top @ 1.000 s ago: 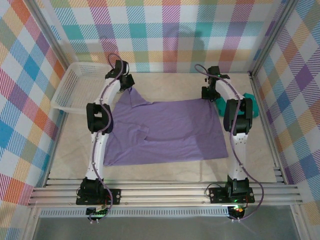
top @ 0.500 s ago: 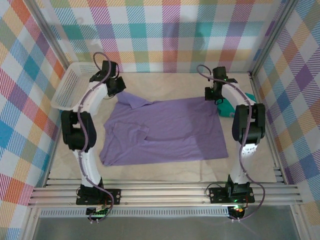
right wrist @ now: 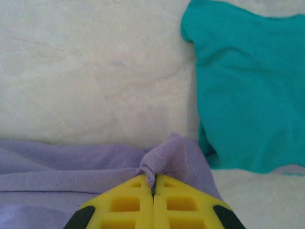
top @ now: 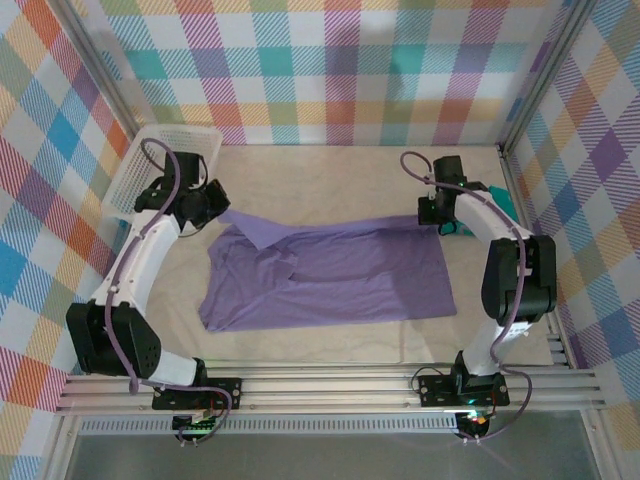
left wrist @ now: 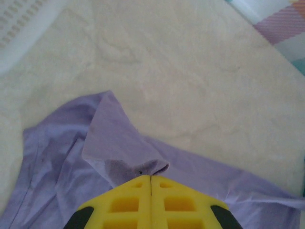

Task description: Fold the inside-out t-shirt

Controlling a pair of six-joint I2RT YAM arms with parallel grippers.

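From above, the shirt [top: 330, 275] lies spread across the middle of the table [top: 330, 170], with its far edge raised off the surface. Your left tool [top: 212, 207] sits at the shirt's 10 o'clock corner and your right tool [top: 441, 217] at its 2 o'clock corner. A basket [top: 150, 160] stands at 10 o'clock beyond the left arm. A teal cloth [top: 503, 200] lies at 3 o'clock of the right tool.

At the left wrist, the left tool [left wrist: 150, 177] is clamped together on a bunched tuck of shirt [left wrist: 109, 138], and a flap trails off toward 11 o'clock.

At the right wrist, the right tool [right wrist: 153, 180] is pinched tight on a small knot of shirt [right wrist: 71, 167] hem. The teal cloth [right wrist: 248, 86] lies at 1 o'clock, just beside that corner.

You appear to be on the first fold, with both far corners gripped. The next move calls for drawing both tools toward 6 o'clock together, level and with the edge taut. Then lay that edge across the middle of the shirt, taking care not to drag the teal cloth along.
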